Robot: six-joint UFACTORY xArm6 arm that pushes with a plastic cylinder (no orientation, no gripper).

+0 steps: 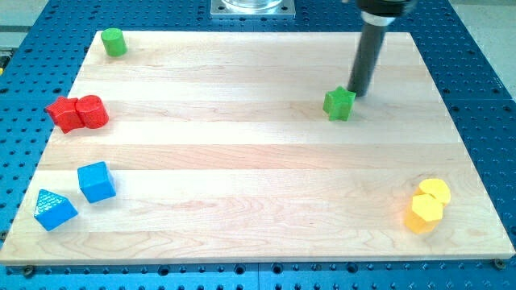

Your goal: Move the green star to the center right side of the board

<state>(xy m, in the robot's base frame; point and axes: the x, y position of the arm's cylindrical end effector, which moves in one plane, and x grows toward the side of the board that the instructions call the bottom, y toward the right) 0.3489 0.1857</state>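
Note:
The green star [339, 103] lies on the wooden board [258, 169], right of the middle and toward the view's top. My tip [358, 93] comes down from the view's top and stands just to the star's upper right, touching or nearly touching it.
A green cylinder [114, 41] stands at the top left corner. A red star [63, 113] and a red cylinder [93, 111] touch at the left edge. A blue cube [96, 181] and a blue triangular block [54, 209] lie at the bottom left. Two yellow blocks [428, 205] lie at the bottom right.

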